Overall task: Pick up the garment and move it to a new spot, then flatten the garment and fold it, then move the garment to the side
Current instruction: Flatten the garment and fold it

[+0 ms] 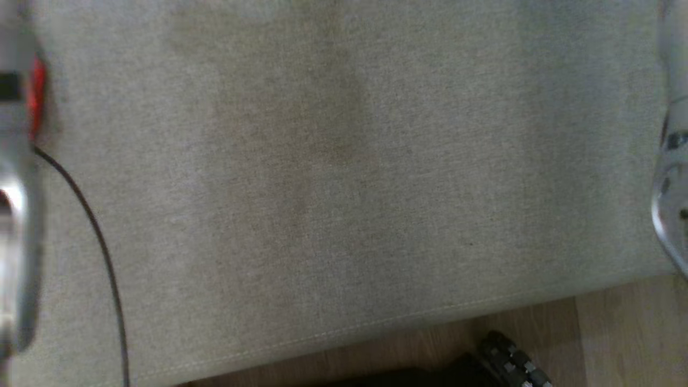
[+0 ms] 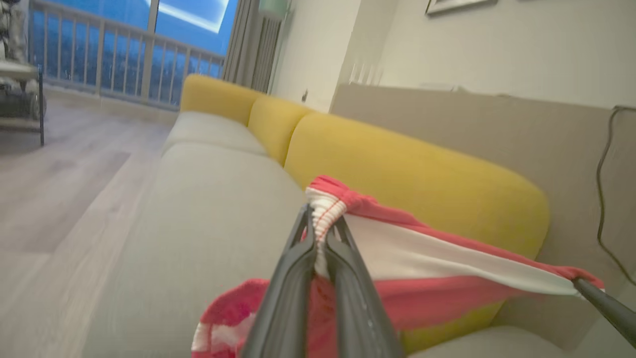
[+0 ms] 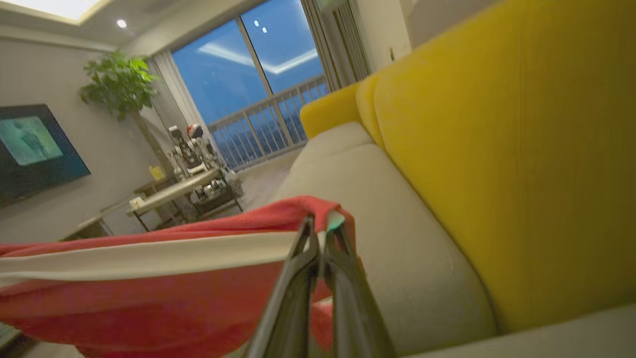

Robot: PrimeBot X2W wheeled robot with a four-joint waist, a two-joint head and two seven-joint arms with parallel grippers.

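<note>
Left wrist view shows the garment [image 2: 422,258], red with a broad white band, stretched out in the air between the two grippers. It hangs well above the grey seat [image 2: 213,223] of the sofa and in front of the yellow back [image 2: 407,169]. The left gripper [image 2: 322,217] is closed on one end of it, its two dark fingers pinching a ribbed white edge with thin red lines. Below these fingers a loose part of the cloth sags toward the seat. In the right wrist view the right gripper [image 3: 323,227] is closed on the other end, where the red edge bunches over its fingertips, and the cloth runs away to that view's left. The two ends are well apart, so the white band is pulled nearly straight. In the head view the seat takes up most of the picture, with a pale forearm [image 1: 16,215] blurred at the left edge and another [image 1: 672,204] at the right edge. A small red patch [image 1: 36,97] shows beside the left forearm — too blurred to say what it is. A thin black cable [image 1: 102,252] curves down over the seat there, and the wooden floor [image 1: 618,317] lies beyond the seat's front seam.
</note>
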